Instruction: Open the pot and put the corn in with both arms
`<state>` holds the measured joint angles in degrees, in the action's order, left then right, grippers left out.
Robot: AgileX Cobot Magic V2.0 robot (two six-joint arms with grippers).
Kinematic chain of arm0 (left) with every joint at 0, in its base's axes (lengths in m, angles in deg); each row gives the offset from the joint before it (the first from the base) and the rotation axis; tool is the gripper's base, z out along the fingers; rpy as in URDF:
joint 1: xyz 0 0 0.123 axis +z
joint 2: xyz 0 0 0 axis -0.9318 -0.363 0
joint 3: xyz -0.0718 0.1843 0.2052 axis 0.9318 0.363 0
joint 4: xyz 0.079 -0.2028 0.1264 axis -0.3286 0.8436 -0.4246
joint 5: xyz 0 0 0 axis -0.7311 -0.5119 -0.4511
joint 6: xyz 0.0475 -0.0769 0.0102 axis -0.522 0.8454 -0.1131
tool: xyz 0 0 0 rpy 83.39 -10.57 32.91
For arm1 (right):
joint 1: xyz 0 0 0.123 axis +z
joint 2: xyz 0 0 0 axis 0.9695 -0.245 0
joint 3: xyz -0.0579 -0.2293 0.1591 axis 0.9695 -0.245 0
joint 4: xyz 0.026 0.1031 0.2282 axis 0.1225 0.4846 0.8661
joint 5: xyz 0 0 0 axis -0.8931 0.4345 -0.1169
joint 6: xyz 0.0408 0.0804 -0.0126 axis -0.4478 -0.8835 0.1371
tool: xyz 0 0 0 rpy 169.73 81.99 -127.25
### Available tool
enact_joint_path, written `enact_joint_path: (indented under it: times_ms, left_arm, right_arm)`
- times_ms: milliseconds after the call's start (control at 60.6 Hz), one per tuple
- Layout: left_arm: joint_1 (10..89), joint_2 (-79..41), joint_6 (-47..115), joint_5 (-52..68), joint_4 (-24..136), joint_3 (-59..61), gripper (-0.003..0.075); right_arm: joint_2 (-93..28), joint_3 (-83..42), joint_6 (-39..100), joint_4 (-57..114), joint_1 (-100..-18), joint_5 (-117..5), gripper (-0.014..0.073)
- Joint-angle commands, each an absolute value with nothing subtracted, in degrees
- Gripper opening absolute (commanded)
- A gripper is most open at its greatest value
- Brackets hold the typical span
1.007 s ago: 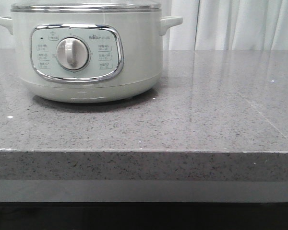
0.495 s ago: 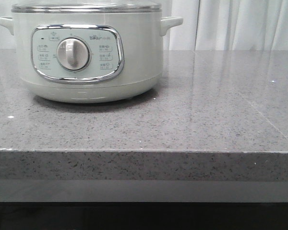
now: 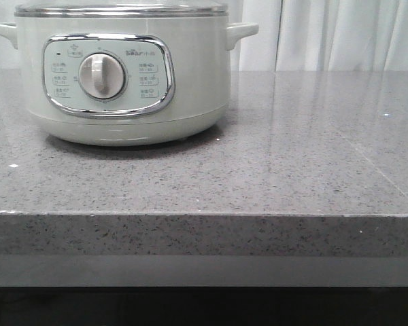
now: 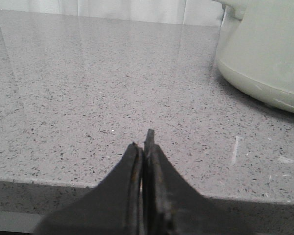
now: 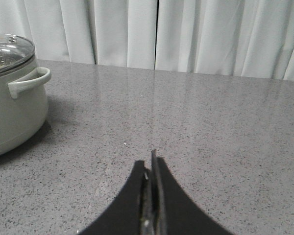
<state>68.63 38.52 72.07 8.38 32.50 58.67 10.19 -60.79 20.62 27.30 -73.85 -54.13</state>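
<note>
Left tool (image 4: 145, 147) closed, right tool (image 5: 150, 166) closed, pot (image 3: 126, 75) unmoved, lid on

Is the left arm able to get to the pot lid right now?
Probably yes: bare counter lies between the shut left gripper and the pot. The lid is still on.

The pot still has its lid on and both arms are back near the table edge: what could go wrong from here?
The lid is glass with a steel rim, so the shut right gripper or left gripper could slip on it. The pot stands on smooth stone and may slide if pushed. No corn is in any view.
</note>
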Motion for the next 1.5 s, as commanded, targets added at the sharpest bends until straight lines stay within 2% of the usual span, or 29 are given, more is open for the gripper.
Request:
enact_joint_path:
  times_ms: [0,792,1024,1486]
  left_arm:
    - [68.72,40.0,72.29,12.95,32.98,58.86,-0.0018]
    - [68.72,40.0,72.29,12.95,32.98,58.86,-0.0018]
    - [68.72,40.0,72.29,12.95,32.98,58.86,-0.0018]
    - [68.72,40.0,72.29,12.95,32.98,58.86,-0.0018]
  right_arm:
    - [9.76,-59.23,21.06,27.14,-73.76,-58.89,-0.0066]
    - [9.76,-59.63,21.06,27.14,-73.76,-59.12,-0.0066]
    - [11.19,-68.03,21.06,25.03,-73.76,-59.58,-0.0066]
    - [26.44,-82.12,21.0,24.31,-74.0,-60.92,-0.0066]
